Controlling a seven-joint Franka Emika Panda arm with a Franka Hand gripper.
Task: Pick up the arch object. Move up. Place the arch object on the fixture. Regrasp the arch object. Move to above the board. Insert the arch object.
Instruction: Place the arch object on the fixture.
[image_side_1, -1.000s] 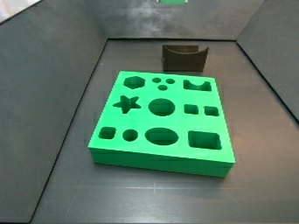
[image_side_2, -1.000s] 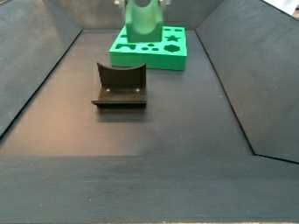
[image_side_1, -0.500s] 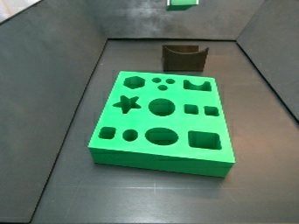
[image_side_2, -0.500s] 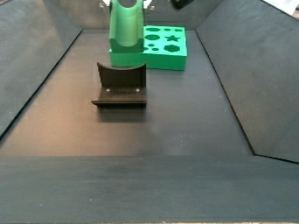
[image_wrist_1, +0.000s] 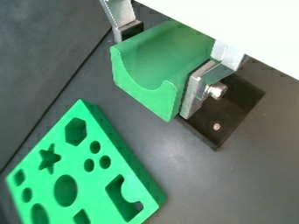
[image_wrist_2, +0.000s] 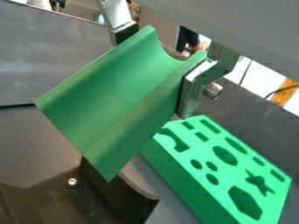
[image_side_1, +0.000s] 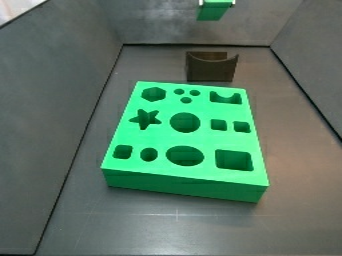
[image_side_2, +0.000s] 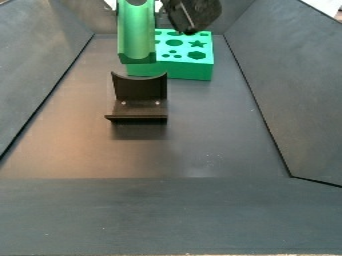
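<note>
My gripper (image_wrist_1: 163, 63) clamped on arch object (image_wrist_1: 158, 70), silver fingers (image_wrist_1: 205, 83) pressing its two opposite sides, curved notch face showing in both wrist views (image_wrist_2: 122, 96). In side view, arch object (image_side_2: 135, 32) hangs upright in air, directly above fixture (image_side_2: 136, 98), not touching it. Fixture stands on dark floor, well clear of board (image_side_2: 186, 54). In side view, arch object (image_side_1: 214, 8) barely shows at frame edge, above fixture (image_side_1: 211, 66), beyond board (image_side_1: 185, 136).
</note>
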